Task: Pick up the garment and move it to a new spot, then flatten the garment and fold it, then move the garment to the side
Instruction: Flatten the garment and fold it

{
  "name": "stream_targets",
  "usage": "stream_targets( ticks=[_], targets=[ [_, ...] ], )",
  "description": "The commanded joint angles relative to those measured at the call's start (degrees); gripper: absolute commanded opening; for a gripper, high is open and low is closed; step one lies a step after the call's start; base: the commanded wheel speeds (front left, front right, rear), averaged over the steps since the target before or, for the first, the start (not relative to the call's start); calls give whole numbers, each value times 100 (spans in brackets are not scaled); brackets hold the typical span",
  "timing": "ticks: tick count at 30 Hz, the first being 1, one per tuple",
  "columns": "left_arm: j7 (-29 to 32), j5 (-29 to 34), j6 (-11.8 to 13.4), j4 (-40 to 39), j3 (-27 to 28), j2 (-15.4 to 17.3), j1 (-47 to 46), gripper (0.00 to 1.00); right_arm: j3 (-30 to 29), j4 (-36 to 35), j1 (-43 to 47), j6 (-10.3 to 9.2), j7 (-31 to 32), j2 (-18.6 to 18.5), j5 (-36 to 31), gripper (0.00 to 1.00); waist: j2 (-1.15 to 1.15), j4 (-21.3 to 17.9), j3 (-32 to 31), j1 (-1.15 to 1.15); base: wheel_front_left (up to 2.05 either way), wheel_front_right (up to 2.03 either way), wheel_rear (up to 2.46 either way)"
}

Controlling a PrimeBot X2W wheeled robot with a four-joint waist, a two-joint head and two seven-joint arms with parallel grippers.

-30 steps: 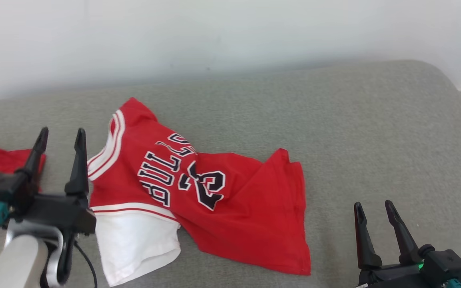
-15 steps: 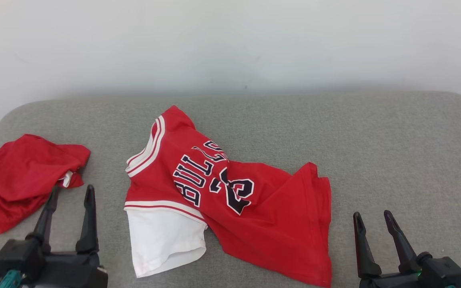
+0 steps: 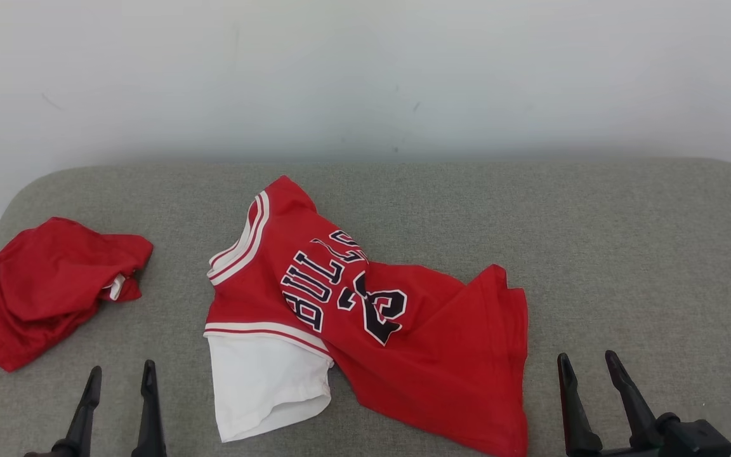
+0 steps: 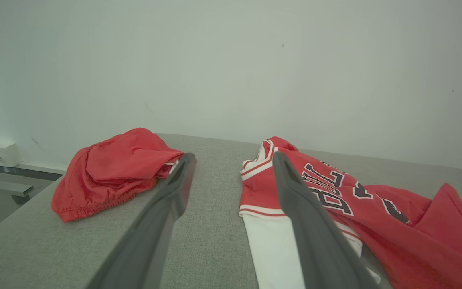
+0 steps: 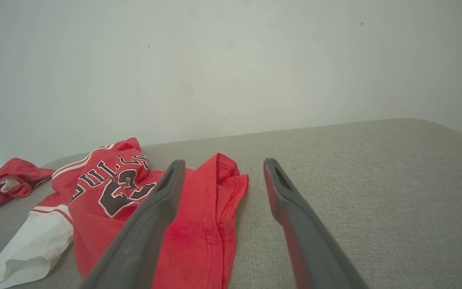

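Crumpled jersey [image 3: 365, 317] lies mid-cushion [image 3: 625, 254], red shorts [image 3: 48, 285] well to its left; left gripper [image 3: 121, 369] and right gripper [image 3: 586, 357] hover nearby, jaws wide, empty

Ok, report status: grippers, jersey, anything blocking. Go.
Left gripper, right gripper: open, empty. Jersey rumpled on grey cushion, unfolded. Other red cloth off to its left, apart.

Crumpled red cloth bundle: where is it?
Head view: the crumpled red cloth bundle lies at the grey cushion's left end, left of the red-and-white Bulls jersey, not touching it.
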Motion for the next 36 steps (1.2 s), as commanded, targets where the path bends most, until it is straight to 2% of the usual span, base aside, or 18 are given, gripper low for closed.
stream_targets(
  ticks=[1, 13, 27, 36],
  targets=[
    [-19, 59, -28, -9, 34, -55, 84, 100, -11, 10, 76, 6, -3, -20, 7, 100, 0, -4, 4, 0, 0, 0, 0],
    [-19, 515, -255, 27, 476, -484, 279, 100, -19, -2, 164, 6, -3, -7, -85, 100, 0, -73, 32, 0, 0, 0, 0],
    [-18, 709, -480, 173, 609, -672, 253, 100, 24, -73, 172, 6, 40, -9, -163, 100, 0, -74, 84, 0, 0, 0, 0],
    [-18, 718, -602, 781, 442, -726, 57, 100, 284, 162, 255, 6, 157, -89, -34, 100, 0, -90, 193, 0, 0, 0, 0]
  ],
)
